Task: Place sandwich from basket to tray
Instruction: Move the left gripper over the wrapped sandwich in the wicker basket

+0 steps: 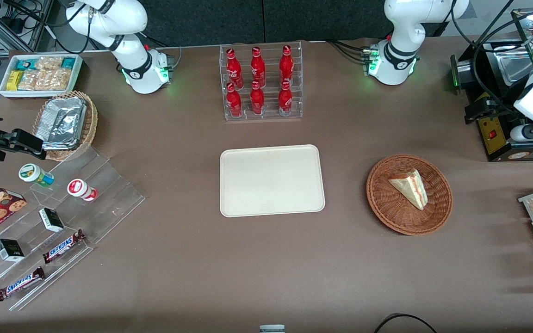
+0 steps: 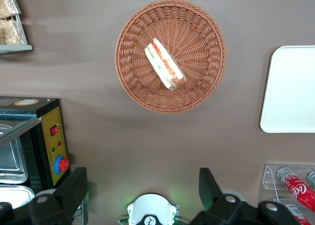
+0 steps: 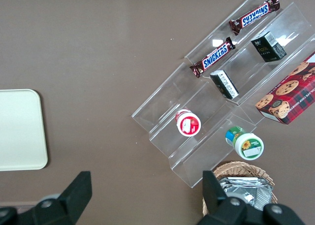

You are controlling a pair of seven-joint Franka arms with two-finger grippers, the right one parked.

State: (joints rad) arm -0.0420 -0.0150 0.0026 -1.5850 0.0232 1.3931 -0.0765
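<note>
Brown counter point(image 1: 266, 259) fills the front view, carrying a bare cream tray point(image 1: 272, 180) at its middle and a rack of red bottles point(image 1: 261, 82) farther from the camera. Toward the working arm's end sits the reddish basket point(image 1: 409, 194) with the sandwich point(image 1: 410, 187) lying in it, nothing between it and the tray.

From the left wrist, the sandwich's point(image 2: 164, 64) red filling edge shows, which the front view barely gives. The gripper point(image 2: 142, 188) hangs high above the counter beside the basket point(image 2: 170, 56), jaws spread and empty.
</note>
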